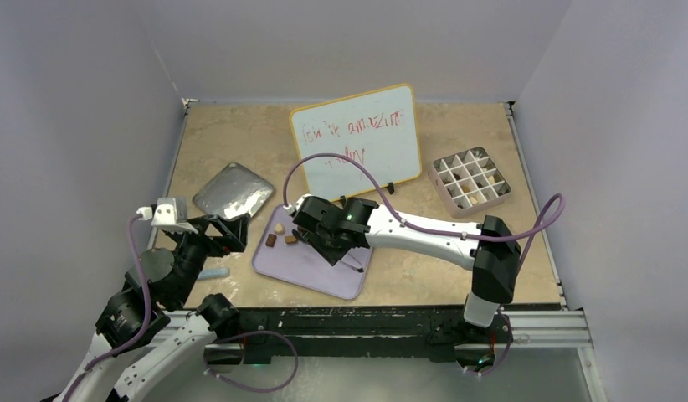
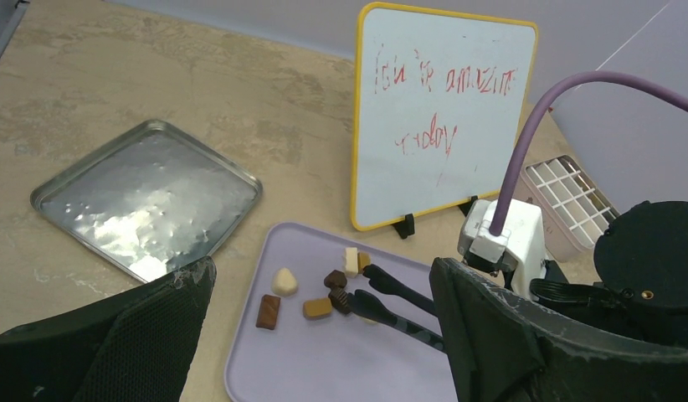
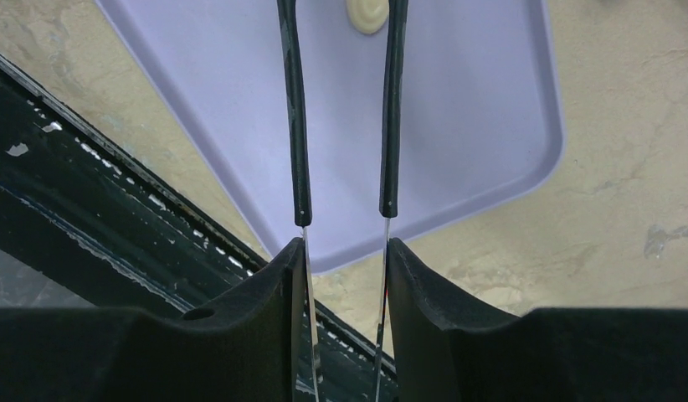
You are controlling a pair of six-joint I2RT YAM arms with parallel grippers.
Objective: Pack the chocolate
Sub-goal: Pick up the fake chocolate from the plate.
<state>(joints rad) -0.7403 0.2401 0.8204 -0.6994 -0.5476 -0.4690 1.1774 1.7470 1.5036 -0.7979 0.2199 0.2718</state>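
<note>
Several chocolate pieces [image 2: 318, 308] lie on the lavender tray [image 2: 324, 373]: a cream one [image 2: 282, 280], a brown bar [image 2: 269, 311], two dark ones [image 2: 336, 278], and a cream and tan pair [image 2: 351, 260]. Some also show in the top view [image 1: 279, 228]. My right gripper [image 1: 324, 239] is shut on black-tipped tongs [image 2: 399, 293], whose tips stand slightly apart beside the dark pieces. In the right wrist view the gripper [image 3: 341, 251] grips the tong arms [image 3: 300, 126], and a cream oval piece [image 3: 367, 14] lies between them. My left gripper [image 1: 228, 233] is open and empty, left of the tray.
A pale pink gridded box [image 1: 469, 181] at the back right holds a few pieces. A whiteboard [image 1: 357, 134] stands behind the tray. A metal tray [image 1: 233, 191] lies at the back left. A small light blue object [image 1: 211, 274] lies by the left arm.
</note>
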